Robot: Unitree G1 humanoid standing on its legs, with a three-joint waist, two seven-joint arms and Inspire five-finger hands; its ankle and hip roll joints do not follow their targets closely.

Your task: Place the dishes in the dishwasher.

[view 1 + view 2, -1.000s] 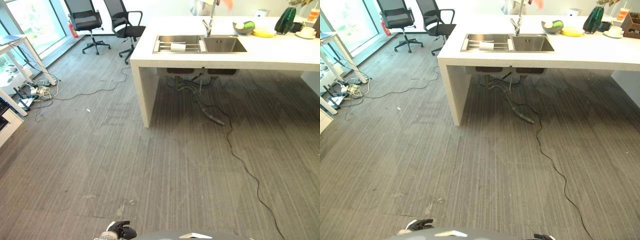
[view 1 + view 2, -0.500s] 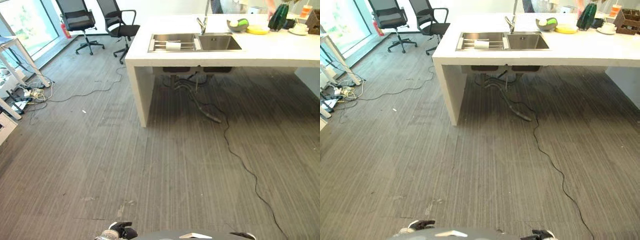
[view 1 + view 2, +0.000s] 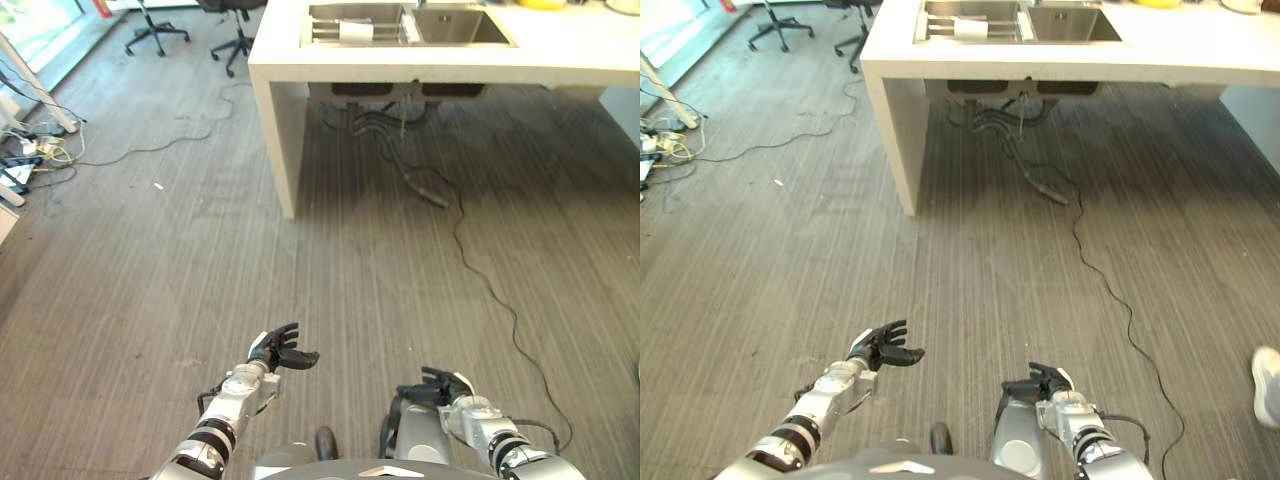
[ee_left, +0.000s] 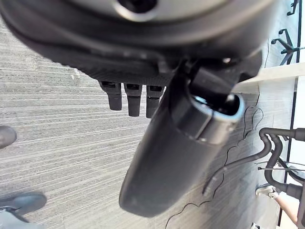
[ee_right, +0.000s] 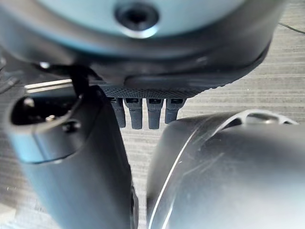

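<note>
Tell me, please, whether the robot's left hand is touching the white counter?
Apart. In the left eye view, the left hand hangs open over bare carpet, well short of the white counter.

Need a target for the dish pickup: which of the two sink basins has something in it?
The left basin of the sink, nearer the counter's end: a rack with a white cup-like item lies across it. The right basin looks bare.
</note>
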